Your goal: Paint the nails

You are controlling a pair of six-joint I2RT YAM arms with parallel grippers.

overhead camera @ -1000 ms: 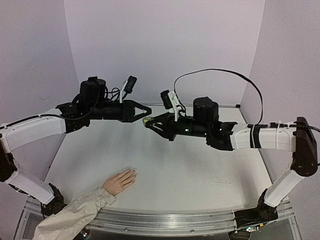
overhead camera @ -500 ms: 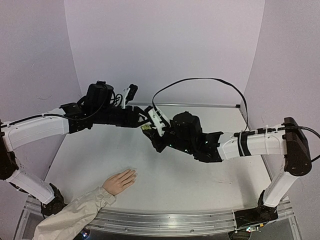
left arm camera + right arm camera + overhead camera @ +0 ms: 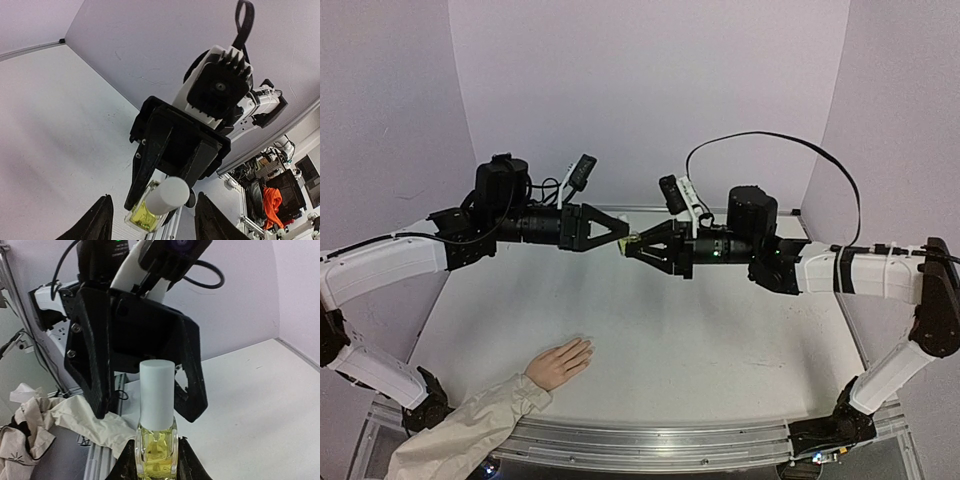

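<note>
Since half a second ago, the right arm has rolled back level and drawn off toward its own side, and the left arm has straightened, so we now see the two tools meeting tip to tip above the far middle of the desk [image 3: 720,340]. The hand [image 3: 558,364] has not shifted.

We find the right tool [image 3: 156,460] pressed onto the glass body of a small yellow-green bottle [image 3: 156,447], one finger on each side. The bottle's white cap [image 3: 156,392] sticks out past those fingertips. From above, the bottle's long axis stands roughly upright across the line between the two tools, cap end up.

The left tool [image 3: 620,238] is spread wide. In its own wrist view the cap sits between its two fingertips, near them, and we cannot tell whether either finger touches it.

The hand lies palm down on the desk near the front left, well apart from both tools. Its long axis runs on a diagonal from the near left corner, where the beige sleeve [image 3: 470,430] comes in, toward the middle of the desk. The fingers point away and to the right. The nails [image 3: 586,346] are at those fingertips, too small for us to make out one by one.
</note>
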